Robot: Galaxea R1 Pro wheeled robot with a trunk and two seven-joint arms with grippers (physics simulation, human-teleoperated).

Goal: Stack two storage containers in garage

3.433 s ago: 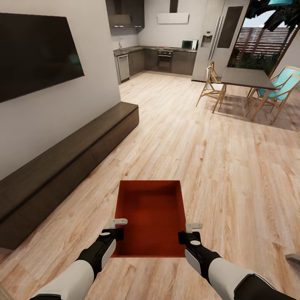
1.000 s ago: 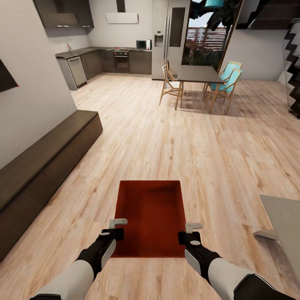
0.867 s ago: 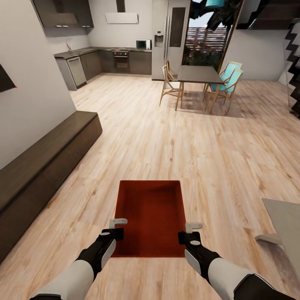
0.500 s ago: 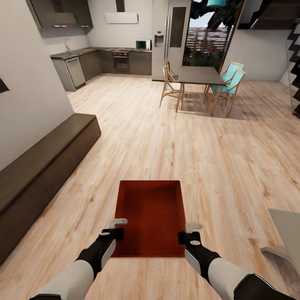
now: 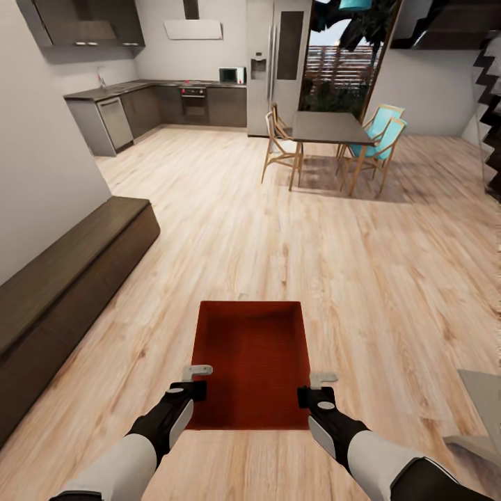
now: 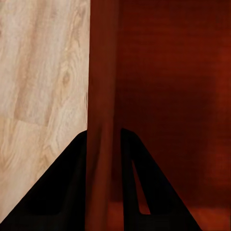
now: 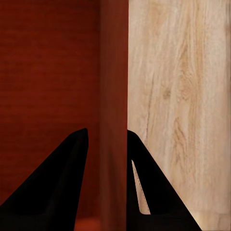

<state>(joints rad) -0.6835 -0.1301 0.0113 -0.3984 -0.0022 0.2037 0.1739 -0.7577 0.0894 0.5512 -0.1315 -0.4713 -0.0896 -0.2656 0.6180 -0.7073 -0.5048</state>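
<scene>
Between my arms, near, the red-orange rectangular plastic bin [image 5: 252, 362] rode level; left gripper [image 5: 198, 376] and right gripper [image 5: 321, 383] each pinched a side wall. I judged it light, stiff, slippery.

Low dark cabinet [image 5: 62, 278] runs out past left edge, far end unseen. Grey table corner [image 5: 483, 400] cut off at right edge, shape unclear. Staircase [image 5: 490, 83] clipped at right edge. Storage container [image 5: 252, 362] near edge visible between wrists; in both wrist views container wall [image 6: 102, 96] [image 7: 114, 96] cropped by frame edges. Kitchen counter items too small to tell.
</scene>
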